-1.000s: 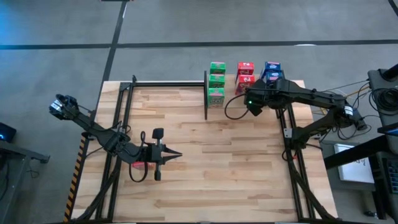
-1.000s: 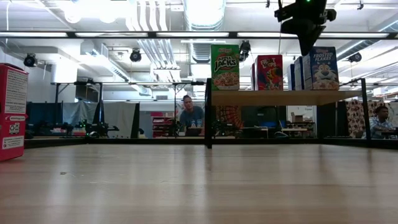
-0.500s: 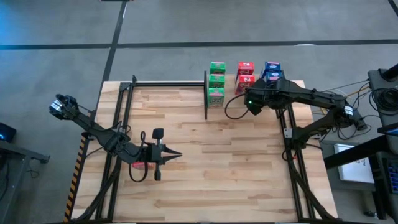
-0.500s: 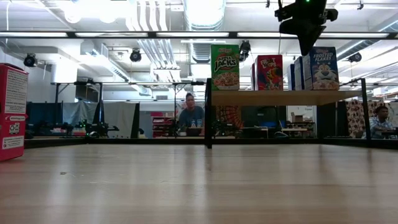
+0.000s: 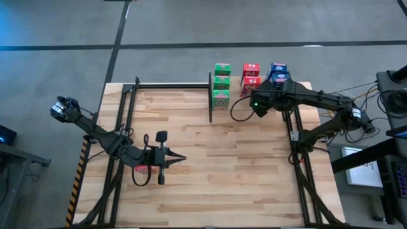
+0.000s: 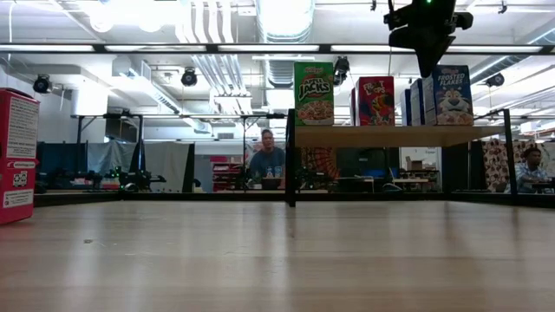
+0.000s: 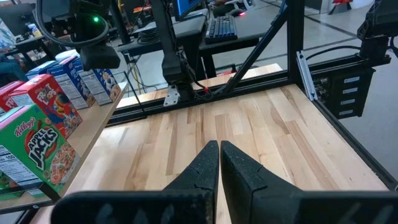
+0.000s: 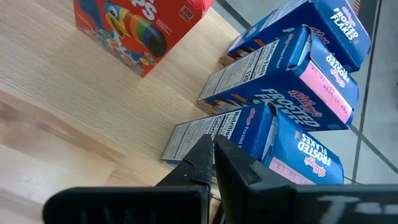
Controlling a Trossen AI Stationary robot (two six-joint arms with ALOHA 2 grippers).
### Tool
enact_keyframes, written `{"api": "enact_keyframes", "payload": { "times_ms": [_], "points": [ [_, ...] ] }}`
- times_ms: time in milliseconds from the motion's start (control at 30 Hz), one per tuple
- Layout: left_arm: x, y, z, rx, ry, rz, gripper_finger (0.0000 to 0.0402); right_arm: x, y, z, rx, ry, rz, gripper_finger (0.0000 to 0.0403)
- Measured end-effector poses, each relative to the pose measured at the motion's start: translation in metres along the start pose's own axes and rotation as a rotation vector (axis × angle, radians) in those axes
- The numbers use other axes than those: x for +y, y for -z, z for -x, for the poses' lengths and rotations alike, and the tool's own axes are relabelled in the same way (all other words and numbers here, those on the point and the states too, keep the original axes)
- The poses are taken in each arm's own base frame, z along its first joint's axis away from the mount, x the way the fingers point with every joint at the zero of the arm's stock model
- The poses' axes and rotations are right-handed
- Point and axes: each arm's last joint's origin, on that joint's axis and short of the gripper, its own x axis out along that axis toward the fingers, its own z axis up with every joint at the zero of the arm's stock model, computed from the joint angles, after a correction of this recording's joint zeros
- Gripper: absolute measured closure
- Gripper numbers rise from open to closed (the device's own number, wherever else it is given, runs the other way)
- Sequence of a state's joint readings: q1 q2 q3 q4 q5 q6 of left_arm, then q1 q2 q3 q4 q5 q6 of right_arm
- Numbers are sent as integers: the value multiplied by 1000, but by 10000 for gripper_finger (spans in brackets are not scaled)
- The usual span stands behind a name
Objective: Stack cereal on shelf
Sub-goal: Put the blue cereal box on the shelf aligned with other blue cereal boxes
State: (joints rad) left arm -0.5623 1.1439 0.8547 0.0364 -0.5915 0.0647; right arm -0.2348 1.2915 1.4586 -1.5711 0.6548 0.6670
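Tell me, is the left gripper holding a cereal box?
No. The left gripper is shut on nothing above the bare tabletop.

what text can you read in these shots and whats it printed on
"Kellogg's APPLE JACKS": green cereal box on the shelf.
"Kellogg's FROSTED FLAKES": blue cereal boxes.
"FROSTED FLAKES": also on the blue box in the low view.
"100": corner of the red cereal box.
Nutrition panels and the red box beside the left gripper: too small to read.
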Motion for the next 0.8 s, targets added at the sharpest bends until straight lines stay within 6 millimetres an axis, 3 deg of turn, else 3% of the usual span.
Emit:
{"api": "enact_keyframes", "payload": {
  "times_ms": [800],
  "points": [
    [0, 0, 0, 0, 0, 0, 401, -6, -3, -5, 15, 18, -42, 394]
  ]
}}
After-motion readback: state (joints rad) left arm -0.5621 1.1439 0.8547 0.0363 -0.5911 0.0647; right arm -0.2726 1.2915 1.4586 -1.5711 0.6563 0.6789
